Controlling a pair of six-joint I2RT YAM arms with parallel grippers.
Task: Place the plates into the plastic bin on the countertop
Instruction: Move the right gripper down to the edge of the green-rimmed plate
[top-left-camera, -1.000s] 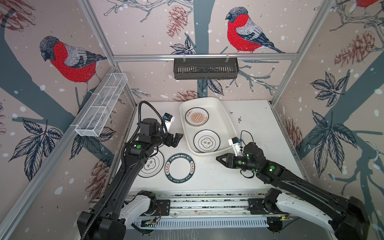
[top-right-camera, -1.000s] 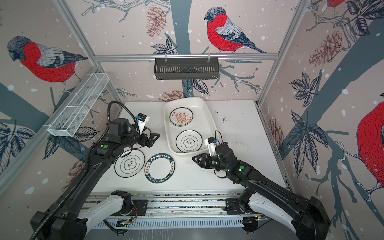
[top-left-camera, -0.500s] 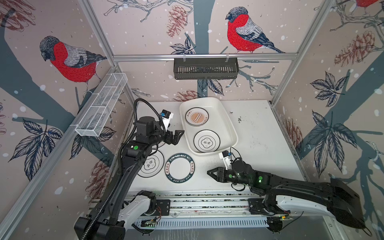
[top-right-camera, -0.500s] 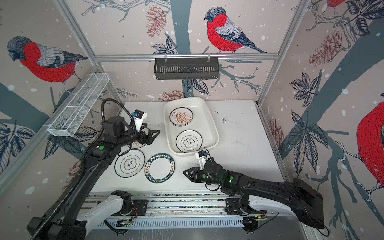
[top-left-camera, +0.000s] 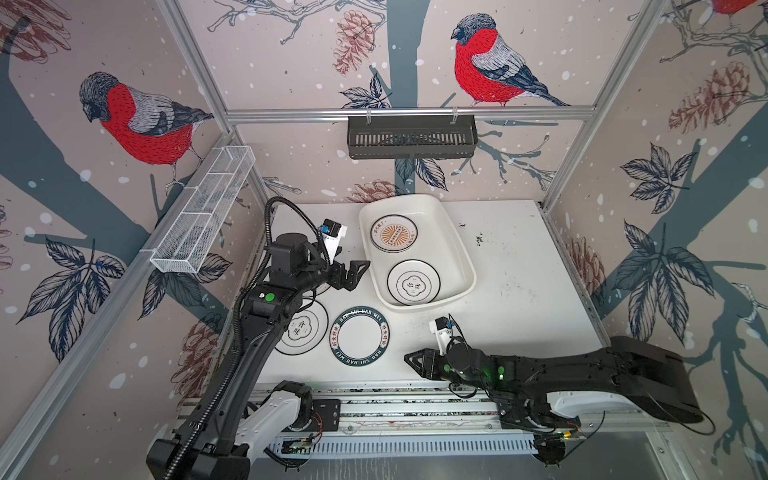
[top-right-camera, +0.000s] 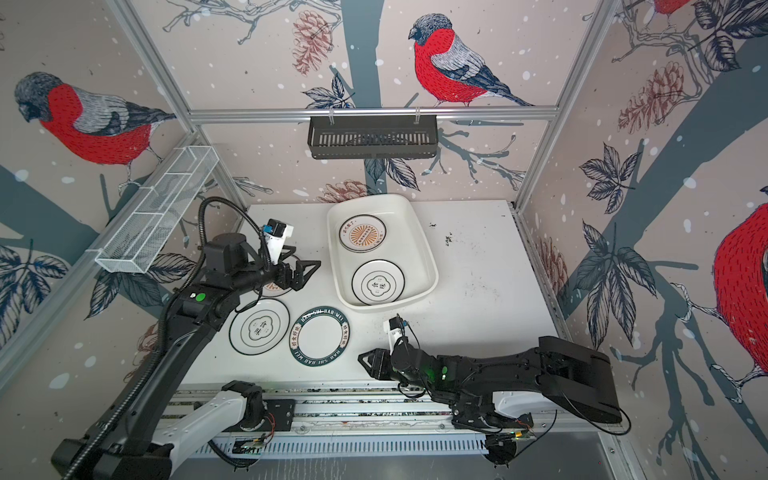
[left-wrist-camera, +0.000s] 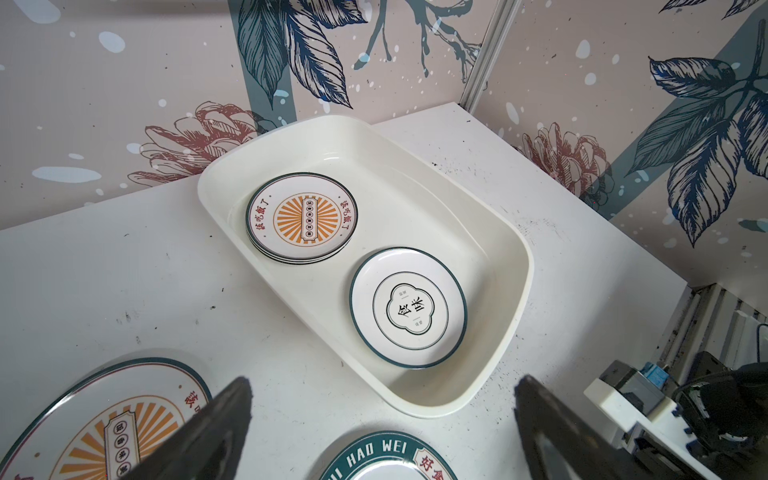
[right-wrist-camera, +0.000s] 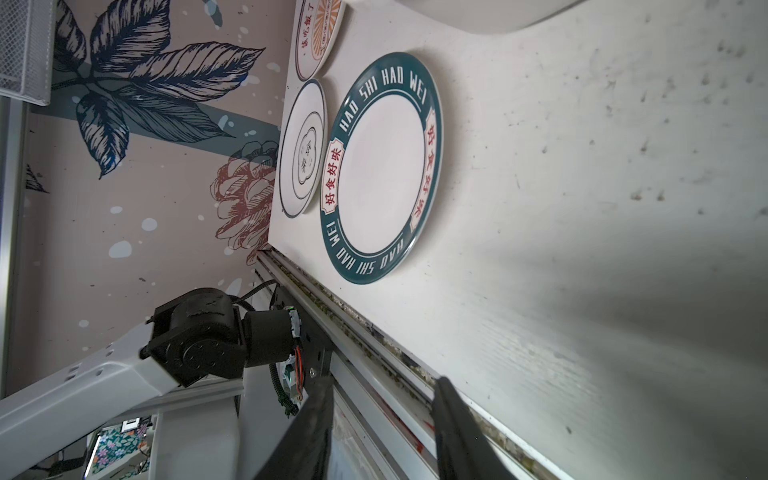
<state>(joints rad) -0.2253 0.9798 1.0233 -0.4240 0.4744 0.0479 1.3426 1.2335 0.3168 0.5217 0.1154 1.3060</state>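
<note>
The plastic bin (top-left-camera: 458, 246) holds stacked sunburst plates (top-left-camera: 394, 233) and an emblem plate (top-left-camera: 413, 282). A green-lettered plate (top-left-camera: 360, 337) and two others lie on the countertop (top-left-camera: 519, 291) beside it. The left gripper (top-left-camera: 357, 273) hovers above these with jaws wide and empty; the right gripper (top-left-camera: 410, 360) sits low nearby, jaws parted, empty.

A sunburst plate (top-left-camera: 393, 234) and an emblem plate (top-left-camera: 413, 282) lie inside the plastic bin (top-left-camera: 448, 232).

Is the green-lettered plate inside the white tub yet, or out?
Out. The green-lettered plate lies flat on the countertop, outside the plastic bin, by its near wall.
</note>
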